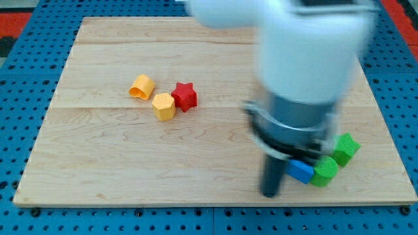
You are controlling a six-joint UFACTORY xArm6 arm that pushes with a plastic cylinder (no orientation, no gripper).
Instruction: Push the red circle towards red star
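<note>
Arm sits over the right side of the pale wooden surface [215, 156], blurred, big white housing blocking a lot of the view. No pincer on this rig, so nothing to call apart or together: just a straight dark rod, and its tip [270, 194] rests on the surface near the near edge, right of centre.

Red circle block: can't see it anywhere. Likely hidden behind the arm body, but that's a guess. So the bearing from tip to circle can't be read off this view.

What is visible by the tip: a blue block [301, 171] just to its right, touching or nearly so, then a green round-ish block [324, 172] and a green star-like block [346, 148] further right.

The small red star block [185, 96] lies well to the left and farther back, touching a yellow hexagonal block [164, 106]; an orange-yellow rounded block [141, 87] sits just left of those.

Key relation: the star lies far-left of the tip. If the circle is under the arm, the push has to run leftward and away, with the tip getting onto the circle's right/near side first. Risk: dragging the blue block along.
</note>
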